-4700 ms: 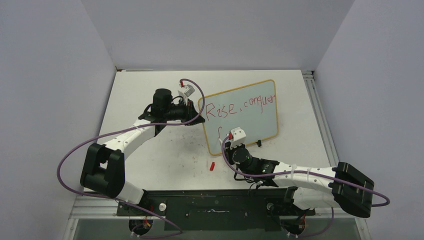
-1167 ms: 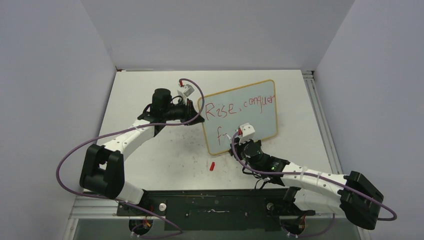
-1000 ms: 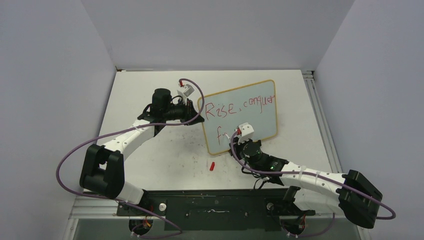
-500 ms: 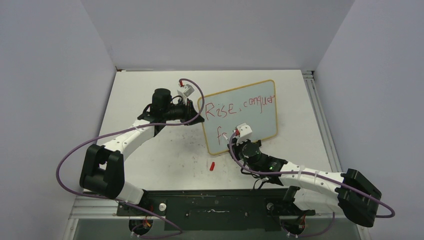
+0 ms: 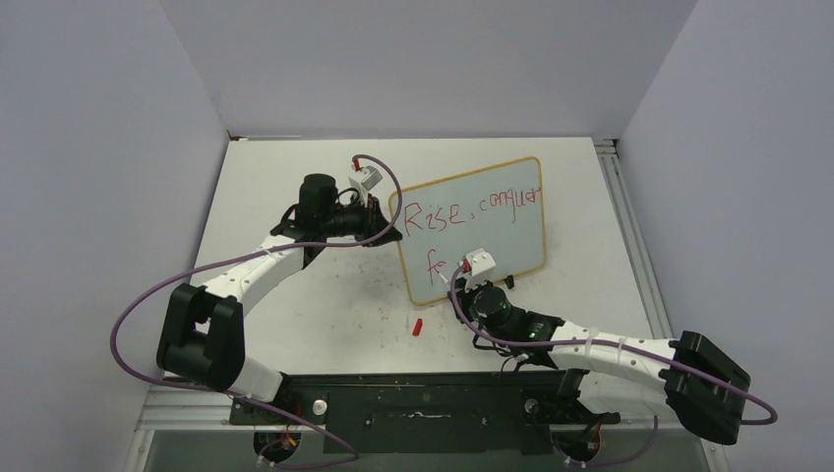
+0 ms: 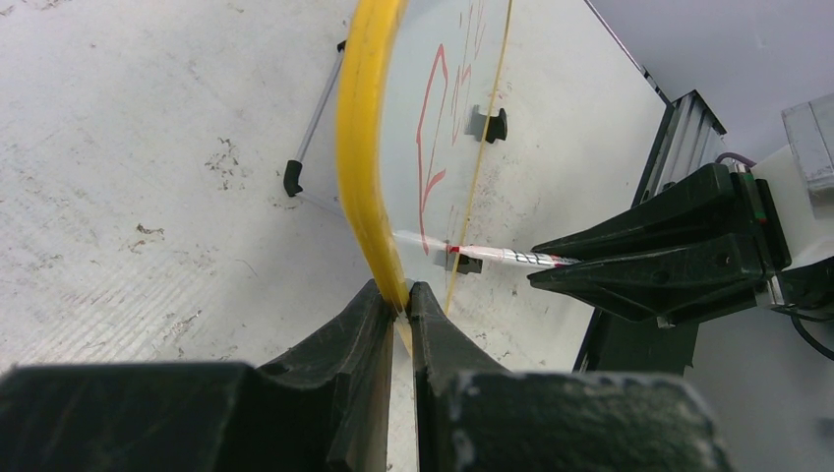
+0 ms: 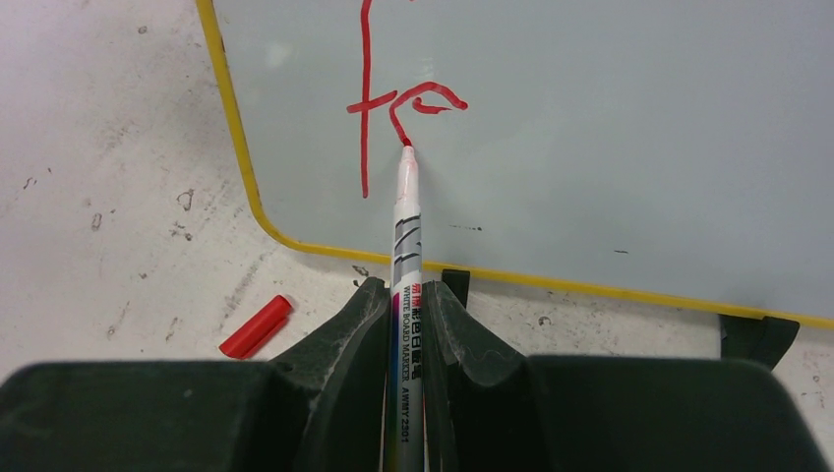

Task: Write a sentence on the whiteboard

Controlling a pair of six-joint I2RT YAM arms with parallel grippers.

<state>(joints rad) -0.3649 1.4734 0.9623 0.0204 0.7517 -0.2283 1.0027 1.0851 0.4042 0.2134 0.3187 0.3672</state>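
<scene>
Low on the whiteboard (image 7: 610, 128), I am tracing the sentence's (image 7: 365, 108) next letter, right gripper (image 7: 406, 287) clamped on the marker (image 7: 405, 231), left gripper (image 6: 398, 295) pinching the frame (image 6: 360, 147); next probably needs a steady closing curve.

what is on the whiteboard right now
On the whiteboard, red lettering reads "Rise, conquer", with "f" and a part-drawn letter below. The marker tip touches it. From above, the right end effector covers that line's end.

Whiteboard (image 5: 511, 241), pale, yellow-framed, round-cornered, is propped on black clip feet (image 7: 752, 334) mid-counter (image 5: 325, 305), skewed. Sentence (image 5: 472, 209) is seen in red: "Rise, conquer" far line, unfinished "fe" near-left.
</scene>
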